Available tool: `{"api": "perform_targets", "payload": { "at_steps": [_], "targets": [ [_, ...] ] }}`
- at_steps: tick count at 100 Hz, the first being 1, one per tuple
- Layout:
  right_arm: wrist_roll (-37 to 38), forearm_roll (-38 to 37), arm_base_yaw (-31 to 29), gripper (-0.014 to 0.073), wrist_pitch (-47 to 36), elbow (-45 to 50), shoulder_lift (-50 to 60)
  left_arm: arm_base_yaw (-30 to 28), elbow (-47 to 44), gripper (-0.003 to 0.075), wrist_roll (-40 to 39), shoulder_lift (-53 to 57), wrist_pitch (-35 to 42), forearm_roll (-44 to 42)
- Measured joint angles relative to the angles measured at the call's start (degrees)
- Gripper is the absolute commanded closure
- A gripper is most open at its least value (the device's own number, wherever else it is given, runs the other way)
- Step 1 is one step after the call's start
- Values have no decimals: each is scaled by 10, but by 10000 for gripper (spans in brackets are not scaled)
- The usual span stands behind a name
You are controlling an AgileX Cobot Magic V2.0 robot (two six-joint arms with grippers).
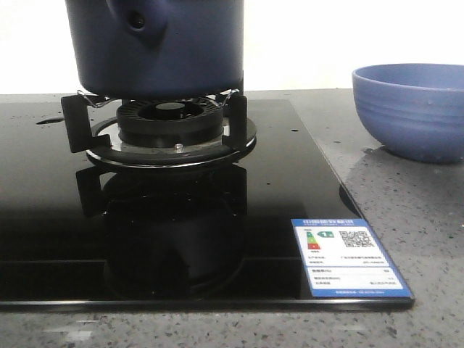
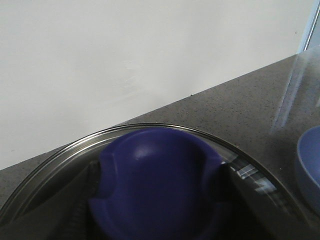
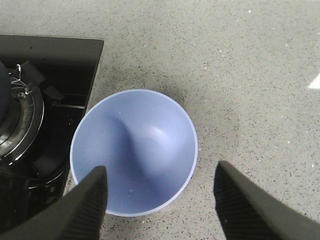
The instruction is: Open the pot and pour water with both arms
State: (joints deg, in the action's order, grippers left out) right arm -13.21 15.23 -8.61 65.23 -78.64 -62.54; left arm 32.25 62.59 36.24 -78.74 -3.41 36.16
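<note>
One large dark navy-blue matte cylindrical pot is observed seated on the black metal burner supports of a glossy black glass hob, its hollow side stub facing the front camera. A glass lid with a steel rim and a rounded navy knob fills the left wrist view; the left gripper's fingers show, blurred, on both sides of the knob. The right gripper is held wide open, holding nothing, above a periwinkle-blue bowl on the speckled grey countertop beside the hob.
</note>
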Motion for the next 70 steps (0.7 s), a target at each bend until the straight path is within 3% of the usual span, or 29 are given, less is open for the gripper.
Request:
{"api": "perform_targets", "payload": {
  "at_steps": [24, 44, 70],
  "targets": [
    [0, 0, 0, 174, 0, 0, 0, 0, 0, 389, 0, -13, 7, 0],
    [0, 0, 0, 174, 0, 0, 0, 0, 0, 201, 0, -14, 9, 0],
    [0, 0, 0, 174, 0, 0, 0, 0, 0, 198, 0, 17, 9, 0]
  ]
}}
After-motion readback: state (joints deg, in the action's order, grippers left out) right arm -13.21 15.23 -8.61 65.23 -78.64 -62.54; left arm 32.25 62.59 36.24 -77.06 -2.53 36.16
